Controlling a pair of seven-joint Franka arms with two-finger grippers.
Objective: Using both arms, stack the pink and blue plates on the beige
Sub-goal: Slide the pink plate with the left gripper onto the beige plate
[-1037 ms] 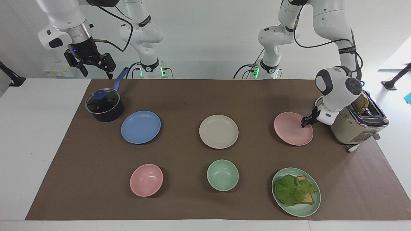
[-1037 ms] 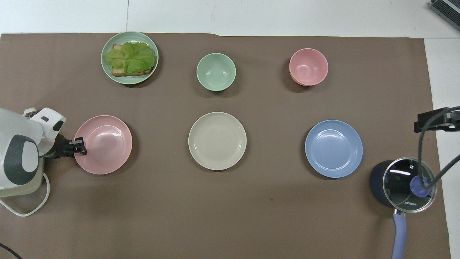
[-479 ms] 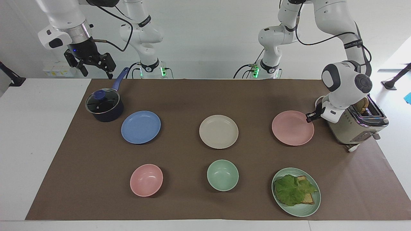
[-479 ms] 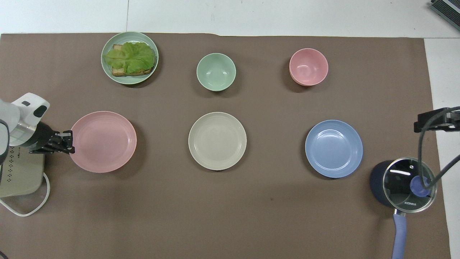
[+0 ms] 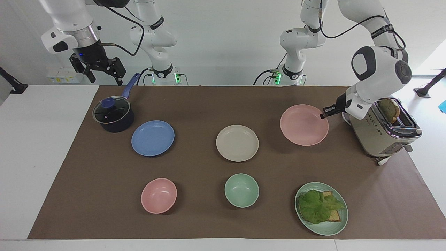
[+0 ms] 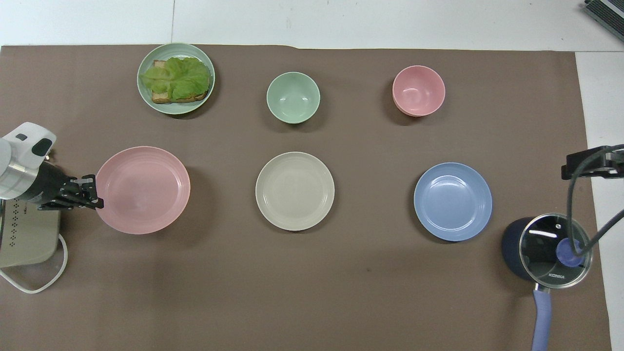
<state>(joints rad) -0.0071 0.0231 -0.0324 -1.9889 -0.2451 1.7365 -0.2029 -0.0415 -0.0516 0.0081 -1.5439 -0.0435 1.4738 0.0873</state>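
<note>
My left gripper (image 5: 324, 113) (image 6: 95, 192) is shut on the rim of the pink plate (image 5: 304, 124) (image 6: 142, 189) and holds it lifted above the mat, near the toaster. The beige plate (image 5: 237, 143) (image 6: 295, 190) lies flat at the middle of the mat. Toward the right arm's end lies the blue plate (image 5: 152, 138) (image 6: 453, 201), beside the saucepan. My right gripper (image 5: 101, 73) hangs open, high over the table edge by the saucepan, holding nothing; in the overhead view only part of it (image 6: 587, 164) shows.
A beige toaster (image 5: 383, 134) (image 6: 27, 231) with bread stands at the left arm's end. A lidded blue saucepan (image 5: 113, 114) (image 6: 548, 248) stands by the blue plate. Farthest from the robots sit a pink bowl (image 5: 159, 195), a green bowl (image 5: 241, 190) and a green plate with lettuce toast (image 5: 321, 208).
The left gripper closed on the pink plate's rim and raised it off the mat, carrying it a little toward the beige plate. The right arm has stayed put.
</note>
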